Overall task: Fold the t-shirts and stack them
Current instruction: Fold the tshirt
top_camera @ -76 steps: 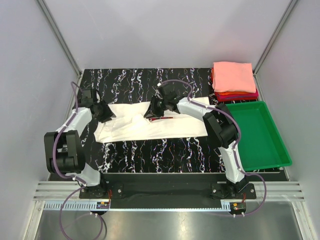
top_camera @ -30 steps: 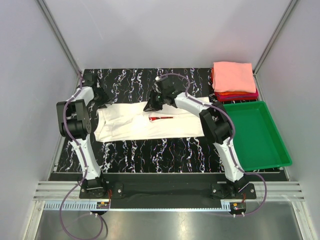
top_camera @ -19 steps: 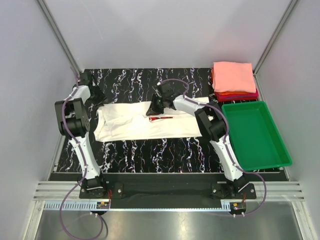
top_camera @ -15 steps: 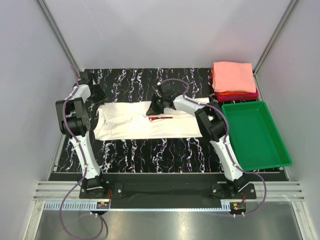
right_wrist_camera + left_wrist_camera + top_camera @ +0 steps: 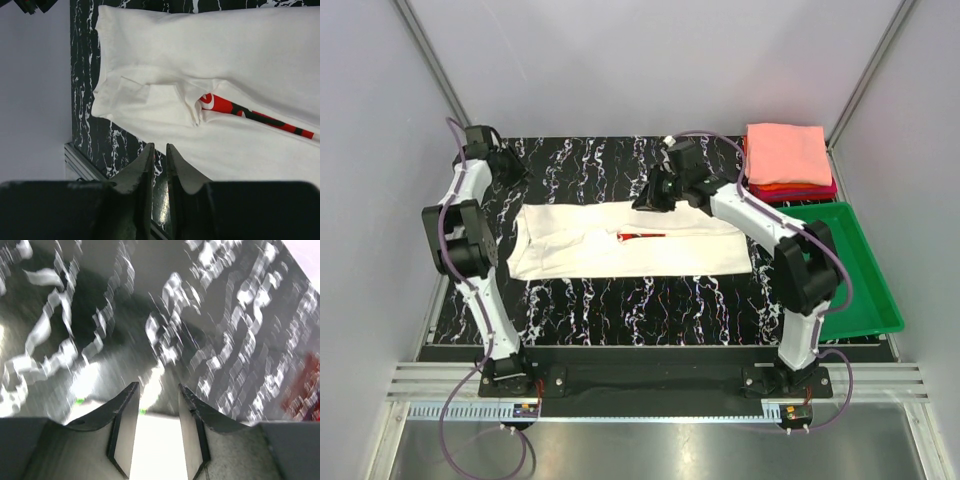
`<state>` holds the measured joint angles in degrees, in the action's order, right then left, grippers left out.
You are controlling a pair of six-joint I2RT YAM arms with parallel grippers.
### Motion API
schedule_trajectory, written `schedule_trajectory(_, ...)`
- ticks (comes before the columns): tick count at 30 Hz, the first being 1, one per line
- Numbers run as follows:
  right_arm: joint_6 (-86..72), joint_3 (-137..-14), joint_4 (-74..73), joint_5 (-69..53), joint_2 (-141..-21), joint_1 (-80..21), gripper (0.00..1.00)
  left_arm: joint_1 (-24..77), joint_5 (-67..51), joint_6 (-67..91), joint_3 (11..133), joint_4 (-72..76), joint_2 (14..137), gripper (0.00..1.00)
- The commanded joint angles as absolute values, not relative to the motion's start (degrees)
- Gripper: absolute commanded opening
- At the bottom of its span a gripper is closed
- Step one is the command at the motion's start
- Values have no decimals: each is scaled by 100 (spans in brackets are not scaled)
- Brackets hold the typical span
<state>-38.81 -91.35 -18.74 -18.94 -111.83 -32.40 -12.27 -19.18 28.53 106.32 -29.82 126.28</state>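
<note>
— What moved?
— Both my arms pulled back off the cream t-shirt. It lies flat in the middle, red print showing.
— Fingers?
— Right gripper nearly together, empty. Left gripper apart, far-left. Folded stack far-right.

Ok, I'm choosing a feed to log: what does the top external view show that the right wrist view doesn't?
Only top external: the folded t-shirt stack and the green tray. Only right wrist: the tucked sleeve's creases up close. Both: the cream-white t-shirt with its red print, the marbled table, the right tool.
</note>
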Motion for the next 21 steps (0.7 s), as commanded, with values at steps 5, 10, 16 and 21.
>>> schedule_trajectory(5,-3498,-7947,-1872,-1732,-10092,-3270,23,-678,-1945,2427,8449,-2874,10496,37)
schedule_trajectory(10,-3533,-7481,-1863,-1810,-9529,-3278,23,-79,-1564,2548,7340,-2725,9844,38)
schedule_trajectory(16,-3586,-6962,-1855,-1565,-8738,-3270,24,140,-943,2549,6926,-2663,9729,37)
schedule_trajectory(21,-3691,-6584,-1793,-1371,-8297,-3261,25,141,-405,2531,7487,-2838,10527,31)
